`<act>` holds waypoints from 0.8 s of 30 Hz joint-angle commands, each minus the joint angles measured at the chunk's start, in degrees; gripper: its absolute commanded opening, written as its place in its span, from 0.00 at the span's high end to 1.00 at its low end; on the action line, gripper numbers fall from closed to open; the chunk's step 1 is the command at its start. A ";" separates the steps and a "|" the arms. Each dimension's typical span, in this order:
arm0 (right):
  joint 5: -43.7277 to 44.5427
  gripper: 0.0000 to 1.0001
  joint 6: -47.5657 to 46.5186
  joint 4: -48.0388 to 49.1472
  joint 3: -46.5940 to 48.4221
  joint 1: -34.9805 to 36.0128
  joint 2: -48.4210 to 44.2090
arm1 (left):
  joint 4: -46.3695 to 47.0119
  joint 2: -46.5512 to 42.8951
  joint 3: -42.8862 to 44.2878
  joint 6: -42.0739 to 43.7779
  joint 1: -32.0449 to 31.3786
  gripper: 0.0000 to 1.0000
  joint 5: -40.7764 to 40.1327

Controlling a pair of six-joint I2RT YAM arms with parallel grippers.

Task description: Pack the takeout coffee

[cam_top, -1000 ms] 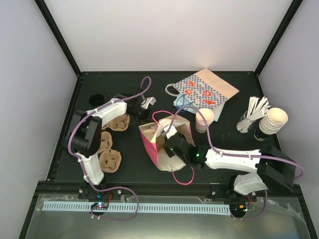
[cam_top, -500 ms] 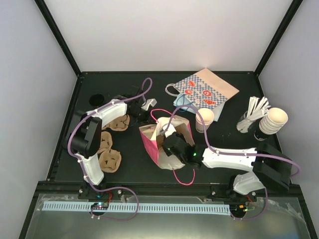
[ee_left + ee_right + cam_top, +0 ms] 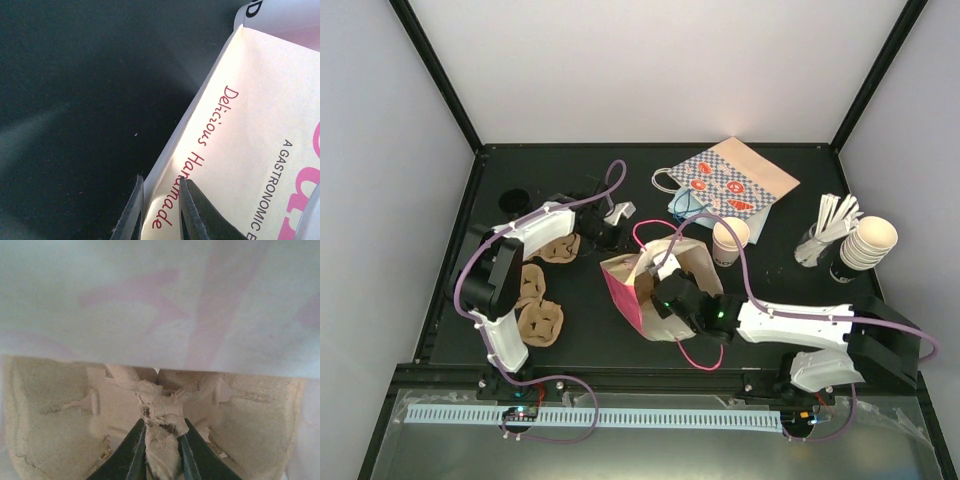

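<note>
The left tool pinches narrow on the pink bag rim, paper caught in between; right tool sits inside that bag, clamped on the pulp carrier centre ridge; takeout coffee stands upright on the counter, outside the bag, just beyond the right tool.

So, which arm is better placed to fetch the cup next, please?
Right, probably: the cup stands right of the bag, nearest the right gripper, shut on the carrier inside. The left gripper pinches the bag's rim.
</note>
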 commanded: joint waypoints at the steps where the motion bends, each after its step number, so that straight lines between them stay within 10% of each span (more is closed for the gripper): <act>1: 1.12 0.84 2.92 1.08 -2.93 0.50 -1.12 | -0.94 -1.72 0.12 -0.66 -1.06 0.78 4.42; 17: 9.96 0.80 -0.32 17.15 -7.13 1.22 2.68 | 0.70 -4.22 -4.14 -1.30 -1.06 0.78 5.73; 24: 5.98 0.62 -0.09 11.92 -5.17 1.18 1.51 | 0.71 -5.52 -4.82 -1.27 -1.06 0.78 5.48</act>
